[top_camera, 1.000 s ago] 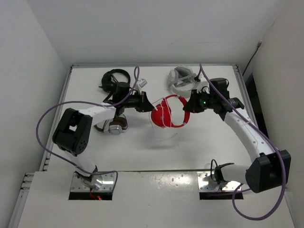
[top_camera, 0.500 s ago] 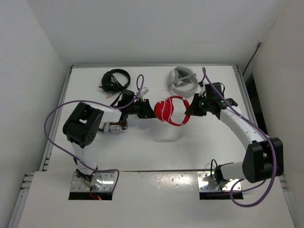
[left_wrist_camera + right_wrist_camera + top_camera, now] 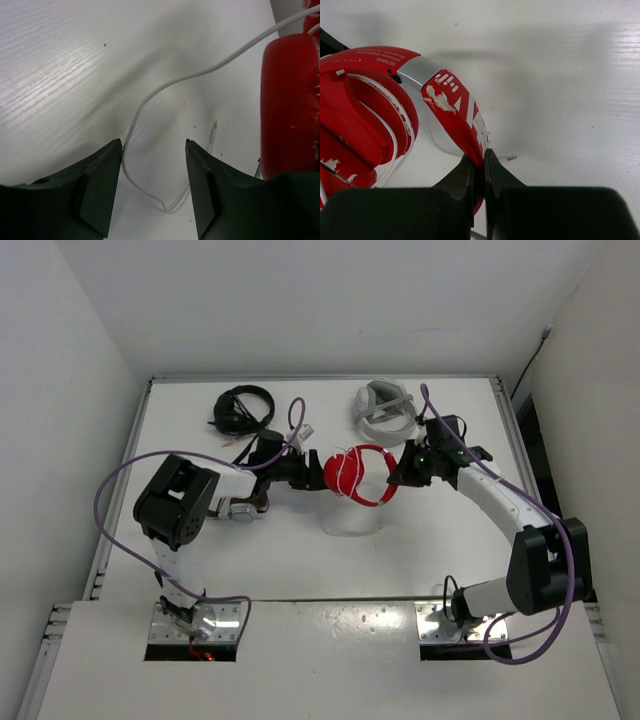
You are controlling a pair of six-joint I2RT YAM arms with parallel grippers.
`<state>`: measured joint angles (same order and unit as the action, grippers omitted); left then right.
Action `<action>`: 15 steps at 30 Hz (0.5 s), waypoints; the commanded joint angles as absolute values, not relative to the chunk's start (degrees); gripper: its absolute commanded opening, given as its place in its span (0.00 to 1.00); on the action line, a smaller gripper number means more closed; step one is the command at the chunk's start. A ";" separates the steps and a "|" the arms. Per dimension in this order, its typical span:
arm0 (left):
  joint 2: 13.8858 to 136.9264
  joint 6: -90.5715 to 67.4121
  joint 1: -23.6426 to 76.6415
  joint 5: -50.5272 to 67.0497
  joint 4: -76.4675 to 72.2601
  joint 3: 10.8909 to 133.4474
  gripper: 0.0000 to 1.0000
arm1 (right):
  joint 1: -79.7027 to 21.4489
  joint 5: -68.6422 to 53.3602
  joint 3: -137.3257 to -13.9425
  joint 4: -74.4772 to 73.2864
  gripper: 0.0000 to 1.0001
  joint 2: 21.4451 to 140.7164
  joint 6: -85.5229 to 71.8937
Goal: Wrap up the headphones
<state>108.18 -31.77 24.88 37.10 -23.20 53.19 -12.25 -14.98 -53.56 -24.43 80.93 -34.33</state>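
Note:
The red headphones [image 3: 355, 473] hang above the table's middle, their thin white cable wound over the earcups. My right gripper [image 3: 393, 478] is shut on the red headband [image 3: 457, 112], which passes between its fingers. My left gripper [image 3: 315, 477] stands open just left of the red earcup [image 3: 290, 105]. A loose loop of the white cable [image 3: 150, 100] runs between its fingers [image 3: 100, 182] without being pinched, and lies slack over the table.
Brown-and-silver headphones [image 3: 240, 506] lie under the left forearm. Black headphones sit at the back left, grey-white headphones [image 3: 385, 410] at the back right. The table's raised rim [image 3: 320, 379] runs along the back.
My left gripper has opened and let go of the white cable. Both arms and the red headphones shifted slightly; the left arm moved lower.

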 commanded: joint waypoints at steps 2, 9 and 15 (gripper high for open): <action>103.01 -29.97 23.47 37.00 -25.31 54.14 0.59 | -12.57 -16.44 -54.14 -20.04 0.00 81.12 -35.68; 96.69 -27.43 19.43 35.77 -23.03 53.27 0.61 | -11.95 -16.44 -54.14 -20.04 0.00 81.12 -35.68; 88.51 -12.59 16.61 34.73 -10.22 52.38 0.61 | -10.72 -17.75 -54.14 -20.04 0.00 82.18 -36.21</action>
